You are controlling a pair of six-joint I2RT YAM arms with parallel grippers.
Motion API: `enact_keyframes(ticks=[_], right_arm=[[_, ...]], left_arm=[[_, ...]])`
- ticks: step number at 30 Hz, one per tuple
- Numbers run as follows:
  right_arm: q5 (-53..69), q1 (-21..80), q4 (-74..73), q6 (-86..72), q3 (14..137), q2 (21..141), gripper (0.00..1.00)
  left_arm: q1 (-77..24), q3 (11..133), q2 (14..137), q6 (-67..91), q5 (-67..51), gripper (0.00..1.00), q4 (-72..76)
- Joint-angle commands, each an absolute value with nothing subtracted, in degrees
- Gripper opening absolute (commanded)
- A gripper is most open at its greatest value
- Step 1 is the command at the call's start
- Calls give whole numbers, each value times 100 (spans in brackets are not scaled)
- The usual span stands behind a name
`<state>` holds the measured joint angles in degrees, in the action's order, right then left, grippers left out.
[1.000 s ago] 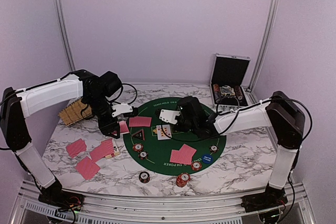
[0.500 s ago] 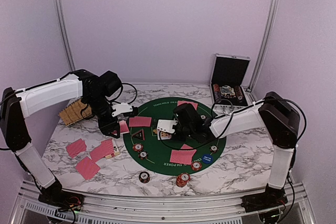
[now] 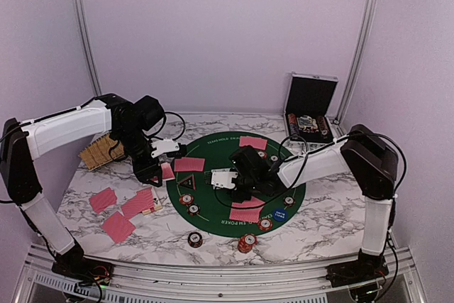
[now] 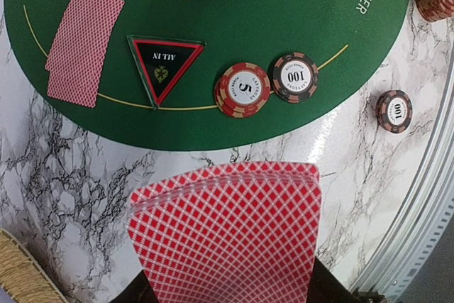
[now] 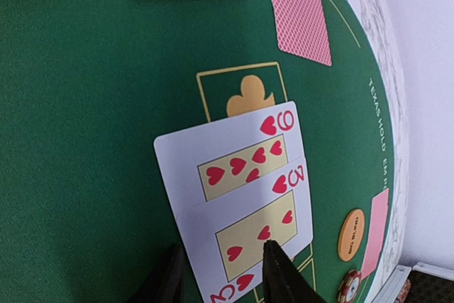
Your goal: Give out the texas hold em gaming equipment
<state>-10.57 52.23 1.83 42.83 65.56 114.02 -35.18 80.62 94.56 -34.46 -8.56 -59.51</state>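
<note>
In the left wrist view, my left gripper (image 4: 228,290) is shut on a fanned stack of red-backed cards (image 4: 227,225), held above the marble beside the green mat (image 4: 284,26). In the top view it (image 3: 153,172) sits at the mat's left edge. My right gripper (image 5: 223,246) stands open low over two face-up cards, a nine of hearts (image 5: 227,154) and a three of hearts (image 5: 255,225), which lie overlapped on the mat. One finger (image 5: 273,267) hangs over the three. The black triangular marker (image 4: 164,65) and two chips (image 4: 242,89) lie nearby.
Face-down cards lie on the mat (image 3: 189,164) (image 3: 247,211) (image 3: 253,142) and on the marble at the left (image 3: 118,226). Chips (image 3: 195,238) (image 3: 246,243) sit near the front. A blue disc (image 3: 279,213), an orange disc (image 5: 351,235), a silver case (image 3: 311,104) and a basket (image 3: 98,152) are also present.
My right gripper came down and left with a white card, laid it on the face-up cards and opened. The left arm has not moved.
</note>
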Motion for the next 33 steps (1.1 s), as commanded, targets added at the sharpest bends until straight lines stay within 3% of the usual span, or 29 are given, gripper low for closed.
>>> enact_keyframes(ticks=[1,6,8,9,17,20,22,26,29,33], right_arm=[[-881,5269,-235,4208,6760,11386,42],[-924,5210,-423,4001,6972,11166,53],[-885,5119,-428,3693,7113,10980,95],[-799,5034,-419,3417,7199,10855,99],[359,3987,-725,430,8310,10429,99],[2869,3186,-1013,-551,8802,10843,99],[3613,2922,-585,-1036,8688,10827,99],[3457,2884,1024,-2090,7846,10259,99],[4132,2681,2469,-4025,7376,10524,99],[5910,2647,7277,-8639,7278,12296,99]], left_arm=[[-3489,8218,9362,-3393,-956,56,-6099],[-3489,8218,9367,-3392,-968,56,-6103],[-3489,8218,9356,-3397,-972,56,-6097],[-3489,8225,9353,-3393,-983,56,-6099],[-3489,8192,9283,-3418,-990,56,-6087],[-3489,8191,9268,-3410,-983,56,-6087],[-3489,8206,9251,-3402,-991,56,-6091],[-3489,8164,9171,-3408,-1012,56,-6086],[-3489,8135,9154,-3428,-980,56,-6091],[-3489,8173,9184,-3381,-1015,56,-6090]])
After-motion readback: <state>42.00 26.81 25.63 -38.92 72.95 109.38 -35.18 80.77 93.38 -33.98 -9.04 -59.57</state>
